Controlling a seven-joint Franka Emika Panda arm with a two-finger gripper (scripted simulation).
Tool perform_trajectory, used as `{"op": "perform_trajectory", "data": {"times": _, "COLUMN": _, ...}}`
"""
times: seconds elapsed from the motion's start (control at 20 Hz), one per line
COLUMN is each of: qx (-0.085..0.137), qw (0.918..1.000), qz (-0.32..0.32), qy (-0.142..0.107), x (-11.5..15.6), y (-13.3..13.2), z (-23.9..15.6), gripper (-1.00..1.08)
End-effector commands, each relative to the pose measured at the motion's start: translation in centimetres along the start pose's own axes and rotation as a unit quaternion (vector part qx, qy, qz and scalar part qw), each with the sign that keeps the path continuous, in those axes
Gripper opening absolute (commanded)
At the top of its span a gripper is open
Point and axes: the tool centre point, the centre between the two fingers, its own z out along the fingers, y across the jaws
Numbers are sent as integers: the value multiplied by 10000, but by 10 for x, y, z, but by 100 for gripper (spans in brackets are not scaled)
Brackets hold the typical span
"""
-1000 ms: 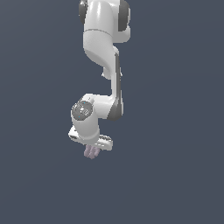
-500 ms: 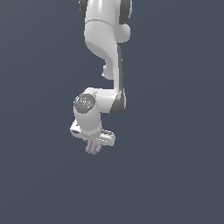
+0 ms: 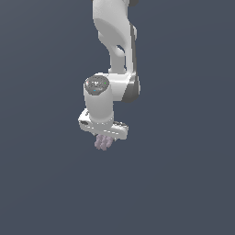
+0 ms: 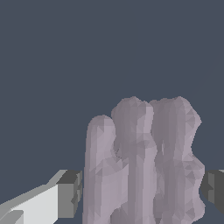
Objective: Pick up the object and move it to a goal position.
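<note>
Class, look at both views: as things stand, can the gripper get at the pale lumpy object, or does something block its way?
Yes, it seems so. The object sits between the gripper fingers, apparently already gripped, and hangs under the hand in the exterior view. Nothing else shows nearby.

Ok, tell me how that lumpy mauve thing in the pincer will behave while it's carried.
The object probably stays stiff: its ridged rods hold shape between the fingers. Its bumpy sides likely give uneven contact, so it may twist or slip. It hangs below the pincer with no sag in the exterior view, so it seems light.
</note>
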Motion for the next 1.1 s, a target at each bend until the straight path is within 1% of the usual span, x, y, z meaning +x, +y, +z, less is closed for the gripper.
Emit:
{"op": "perform_trajectory", "data": {"times": 0.0, "qx": 1, "qw": 10000, "qz": -2, "qy": 1, "x": -13, "y": -6, "z": -20, "gripper": -100}}
{"op": "perform_trajectory", "data": {"times": 0.6, "qx": -9, "qw": 10000, "qz": -8, "qy": -22, "x": -76, "y": -36, "z": -121, "gripper": -100}}
{"op": "perform_trajectory", "data": {"times": 1.05, "qx": -20, "qw": 10000, "qz": -12, "qy": -36, "x": -129, "y": -63, "z": -210, "gripper": -100}}
